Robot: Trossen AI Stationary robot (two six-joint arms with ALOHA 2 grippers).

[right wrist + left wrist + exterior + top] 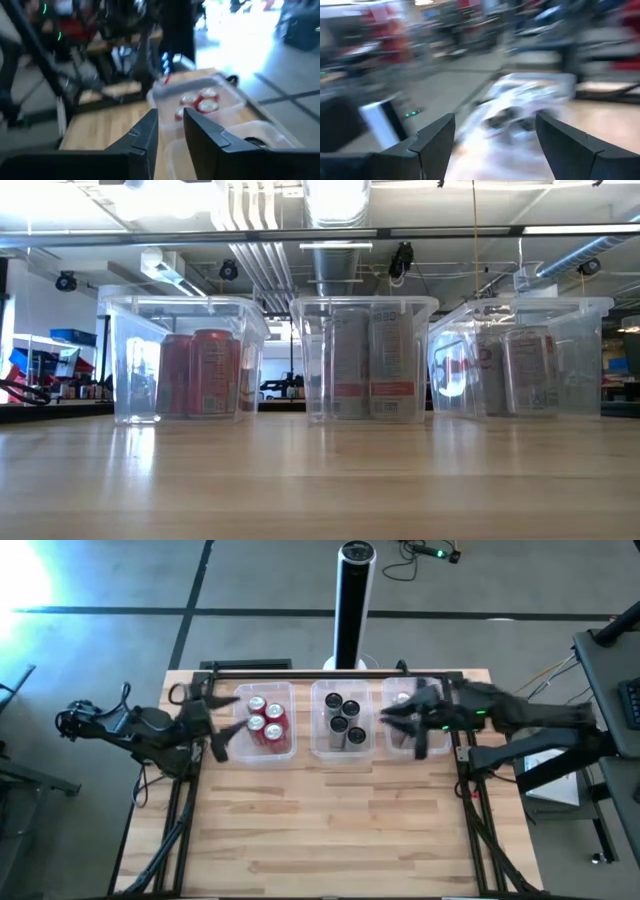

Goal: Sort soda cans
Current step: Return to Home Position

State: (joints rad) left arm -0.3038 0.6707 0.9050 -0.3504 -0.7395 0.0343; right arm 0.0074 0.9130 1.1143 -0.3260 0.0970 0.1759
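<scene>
Three clear tubs stand in a row at the table's far side. The left tub (262,722) holds red soda cans (200,372), the middle tub (343,718) black-topped cans (370,365), and the right tub (525,358) silver-grey cans (520,370). My left gripper (233,718) hangs open just left of the red-can tub, with nothing between its fingers (437,137). My right gripper (390,720) hovers over the right tub, pointing toward the table's left. Its fingers (150,130) stand a narrow gap apart, with nothing between them.
A tall black-and-white cylinder (352,600) stands just beyond the table's far edge. Dark frame rails (470,800) run along both sides of the table. Bare wooden tabletop (330,830) stretches from the tubs to the near edge.
</scene>
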